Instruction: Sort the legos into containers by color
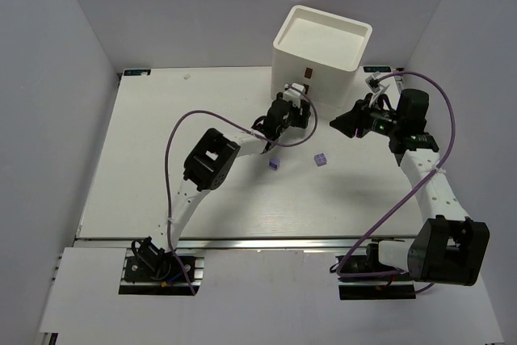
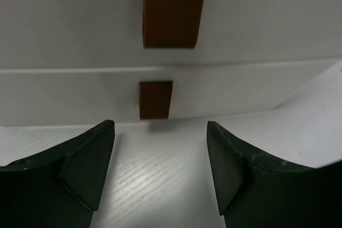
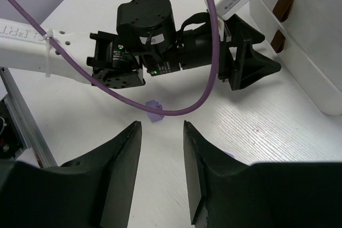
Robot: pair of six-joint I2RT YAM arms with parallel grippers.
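Brown plastic marks the target: the lower handle [image 2: 156,100] sits straight ahead of the left fingers [image 2: 80,174], which are spread wide and empty. They are low over the counter [image 1: 161,159] at the foot of the white drawer unit [image 1: 323,46], with the upper handle [image 2: 173,9] above. The step looks like opening the bottom drawer, so the fingers should advance until that handle lies between them. They should then close squarely on it and draw straight back without lifting, lest the unit slide or tip. The right fingers [image 3: 117,174], parted by a narrow gap and holding nothing, hover near the unit's front right corner. Two pale purple legos lie on the counter between the arms, one lego [image 1: 275,165] beside the left forearm, the other lego [image 1: 321,158] further right. The only legible writing is cropped lettering ending in "RT" on the left arm [image 3: 32,52].
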